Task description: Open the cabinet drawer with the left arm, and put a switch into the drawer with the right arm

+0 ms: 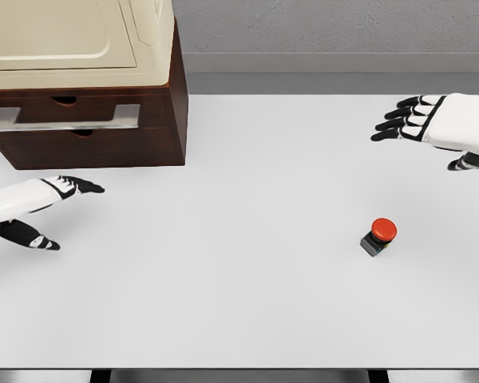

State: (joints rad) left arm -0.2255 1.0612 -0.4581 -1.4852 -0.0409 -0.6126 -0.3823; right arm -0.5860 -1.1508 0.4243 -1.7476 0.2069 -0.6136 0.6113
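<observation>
The white table (239,319) fills most of the frame, bounded at the top by a grey wall and at the bottom by a dark edge.

Cabinet: a dark brown wooden cabinet (172,120) stands at the upper left of the frame, with a cream-coloured appliance (80,40) resting on top of it. The cabinet front carries one drawer (32,144), fitted with a horizontal silver bar handle (64,120). The drawer front sits flush with the cabinet body, so the drawer is closed.

Switch: a push-button switch (380,238), with a red domed cap on a small dark base, stands upright on the table at the right of centre, in the lower half of the frame. Nothing touches it.

Left hand (44,203): it enters from the left edge, below the cabinet and just in front of the drawer, clear of the handle. The fingers are extended toward the right, with the thumb held apart below them. It holds nothing.

Right hand (419,120): it enters from the right edge in the upper right of the frame, well apart from the switch and above it in the picture. The black-tipped fingers are spread and point left. It holds nothing.
</observation>
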